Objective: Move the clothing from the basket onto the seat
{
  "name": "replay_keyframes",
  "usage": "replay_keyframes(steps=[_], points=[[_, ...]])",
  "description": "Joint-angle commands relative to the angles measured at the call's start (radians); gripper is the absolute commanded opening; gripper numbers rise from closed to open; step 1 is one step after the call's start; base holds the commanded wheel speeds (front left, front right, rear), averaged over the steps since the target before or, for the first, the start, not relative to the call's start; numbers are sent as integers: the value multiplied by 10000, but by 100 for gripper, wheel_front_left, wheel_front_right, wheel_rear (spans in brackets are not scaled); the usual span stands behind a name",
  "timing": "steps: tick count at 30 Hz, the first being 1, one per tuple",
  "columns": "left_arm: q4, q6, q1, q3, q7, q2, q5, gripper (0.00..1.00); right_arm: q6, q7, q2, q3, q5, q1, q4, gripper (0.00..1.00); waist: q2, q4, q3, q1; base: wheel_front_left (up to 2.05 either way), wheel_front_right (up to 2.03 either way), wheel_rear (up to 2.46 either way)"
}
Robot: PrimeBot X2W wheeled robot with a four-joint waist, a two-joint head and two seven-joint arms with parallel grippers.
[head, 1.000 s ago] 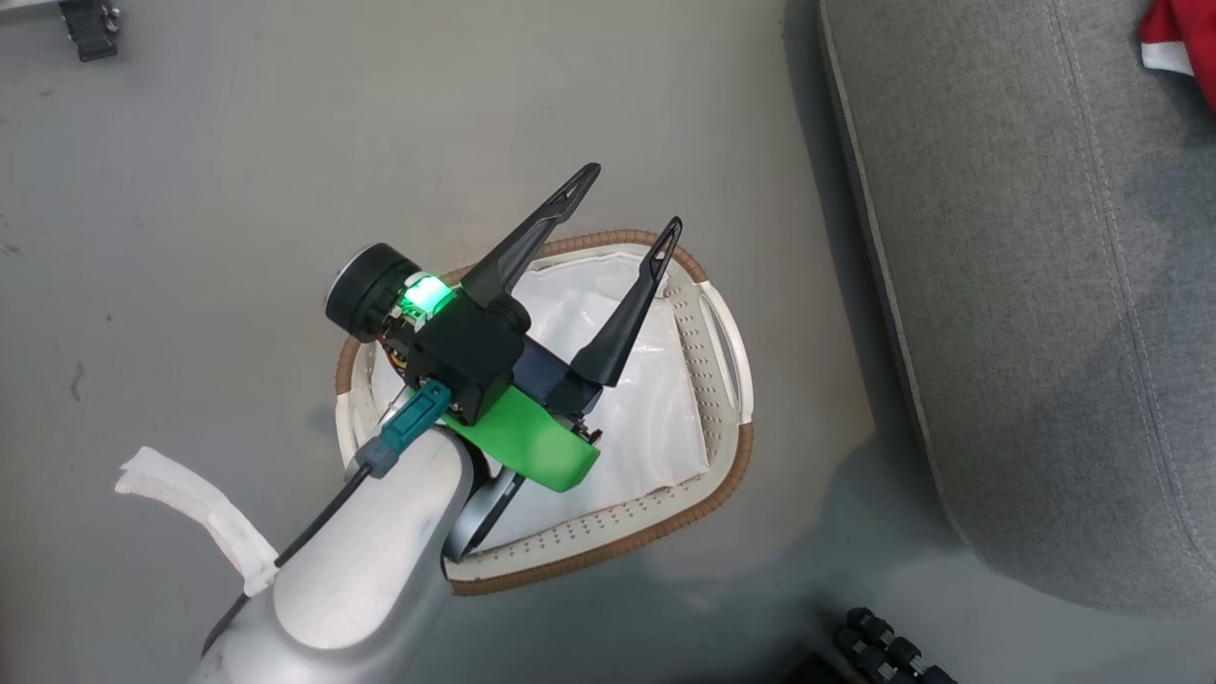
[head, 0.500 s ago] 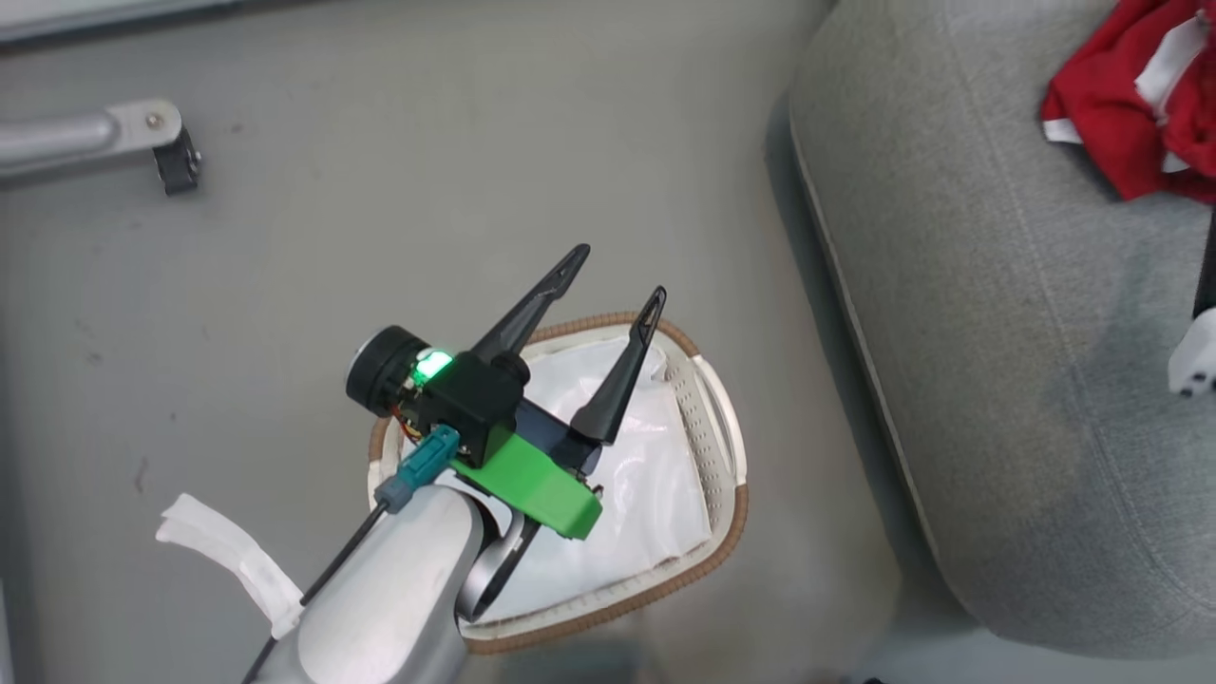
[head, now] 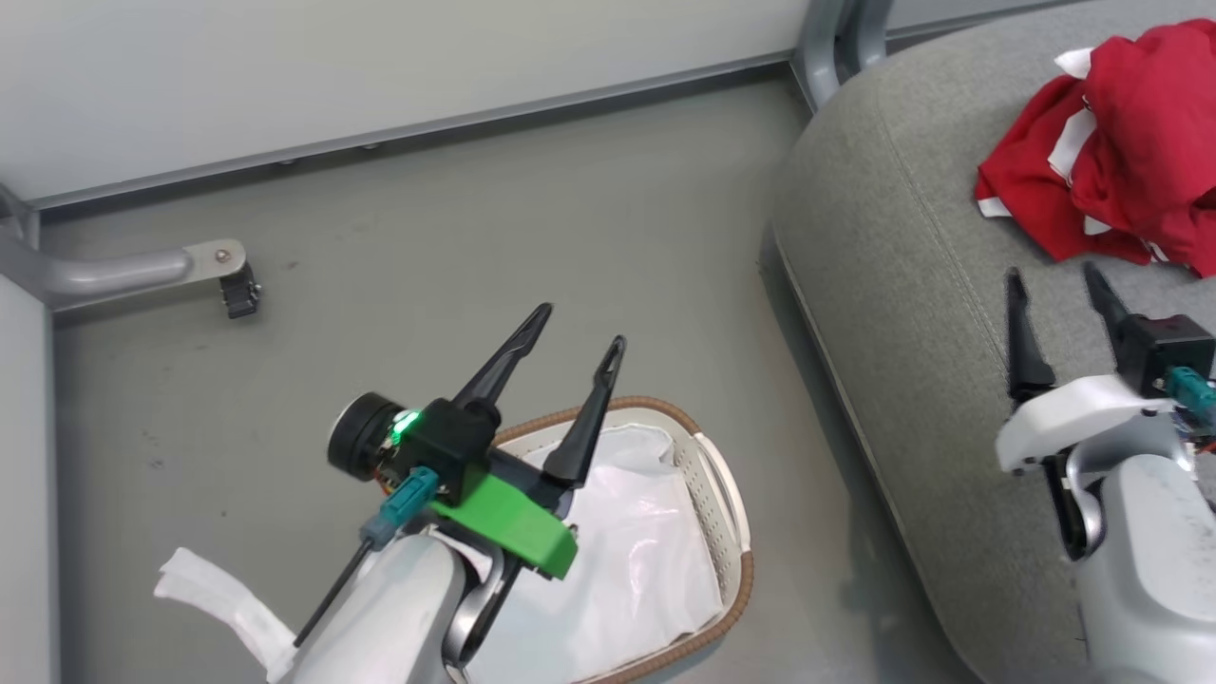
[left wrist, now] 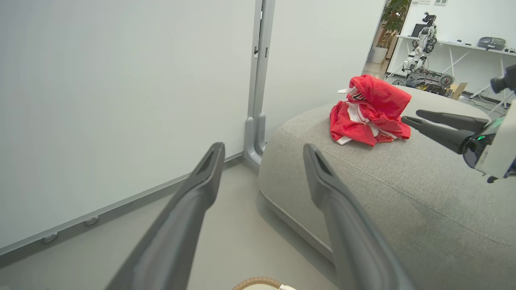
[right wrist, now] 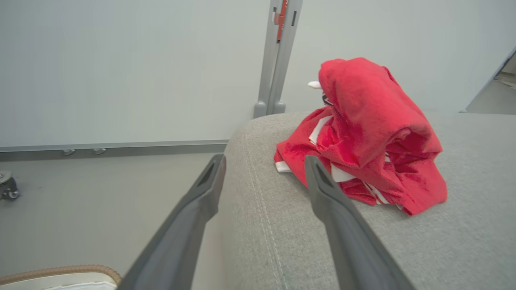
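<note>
Two grippers are in the head view, and both are empty. The left gripper (head: 580, 325) is in the lower middle of the frame, above the far rim of the basket (head: 711, 475). Its two dark fingers are spread wide and hold nothing. The right gripper (head: 1052, 273) is at the right edge of the frame, over the seat (head: 902, 304). Its fingers are also apart, with nothing between them, and the tips point toward the clothing (head: 1130, 161), near to it.

The clothing lies as a crumpled red heap with white stripes on the seat, in the upper right of the head view, close to the rounded far corner of the cushion. In the right wrist view it is in the right half of the frame, just behind the right finger.

The basket stands on the grey floor (head: 570, 218) at the lower middle, beside the seat but apart from it. A white liner sheet (head: 627, 560) lies inside it. At the left edge of the frame a grey metal leg (head: 123, 271) ends in a small black caster (head: 239, 294). A pale wall (head: 380, 66) runs along the top.
</note>
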Motion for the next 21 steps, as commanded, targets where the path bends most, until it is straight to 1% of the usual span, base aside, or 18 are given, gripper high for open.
replay_keyframes(steps=[1, 5, 10, 12, 15, 21], points=[[104, -23, 264, 241, 6, 23, 99, 100, -11, 0, 101, 198, 222, 148, -181, 100, 40, 311, -303, 1, 0, 0, 0], [498, -23, 707, 1252, 6, -55, 321, 100, -11, -1, 462, 853, 704, 408, -657, 100, 40, 660, -491, 1, 0, 0, 0], [768, 13, 1217, 2644, 6, -208, 652, 100, -11, -1, 673, 1363, 856, 728, -922, 100, 40, 1167, -716, 1, 0, 0, 0], [903, 32, 1457, 3179, 6, -246, 754, 100, -11, 0, 684, 1275, 1008, 925, -965, 100, 40, 1384, -811, 1, 0, 0, 0], [1106, 67, 1786, 3986, 8, -306, 989, 100, -11, -1, 739, 1376, 894, 1189, -988, 100, 40, 1650, -988, 1, 0, 0, 0], [1320, 160, 2575, 5356, 6, -467, 1294, 100, -11, -1, 736, 1285, 758, 1682, -898, 100, 40, 1878, -1339, 1, 0, 0, 0]])
